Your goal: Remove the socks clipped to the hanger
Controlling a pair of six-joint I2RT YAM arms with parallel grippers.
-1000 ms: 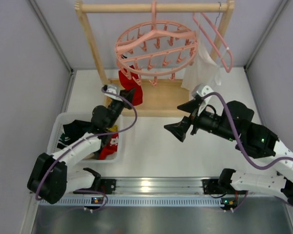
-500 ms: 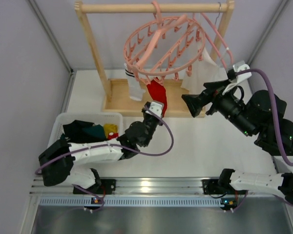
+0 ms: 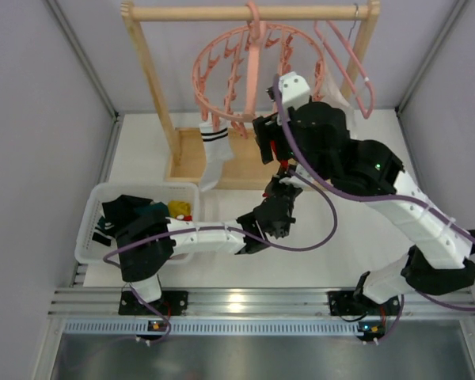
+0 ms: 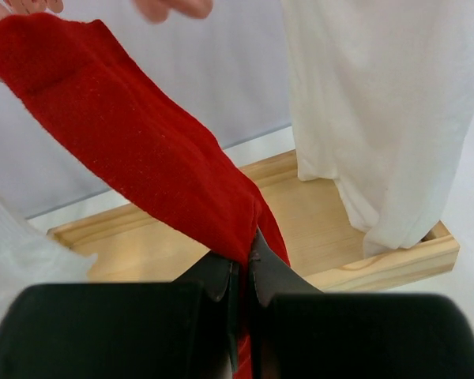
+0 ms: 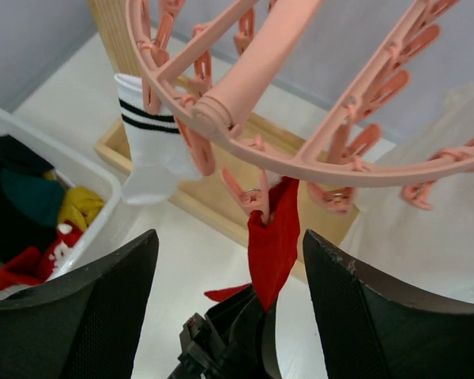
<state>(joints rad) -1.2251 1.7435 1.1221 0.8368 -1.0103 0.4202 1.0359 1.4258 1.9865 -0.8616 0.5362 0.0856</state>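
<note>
Left wrist: soft red sock (image 4: 142, 150) clamped in left gripper (image 4: 245, 253), right gripper (image 5: 225, 241) apart; if tugged w/ clip (image 5: 257, 197) shut, round salmon-pink plastic hanger (image 5: 316, 170) could be dragged askew.

Hanger (image 3: 249, 75) hanging upper centre of frame; one sock (image 3: 214, 154) dangling under its left edge; bin (image 3: 142, 187) sitting lower left, holding more socks (image 3: 127, 212).

The hanger (image 5: 324, 168) and its dangling clips (image 5: 257, 197) close off the space overhead. The red sock (image 5: 273, 237) hangs ahead of the right gripper (image 5: 231, 237), whose fingers (image 5: 87, 316) are spread. The left gripper (image 4: 243, 276), clamped on the sock's lower end, blocks approach from below. Free passage lies between the red sock and the striped white sock (image 5: 154, 150); the white cloth (image 4: 379, 110) crowds the opposite side.
</note>
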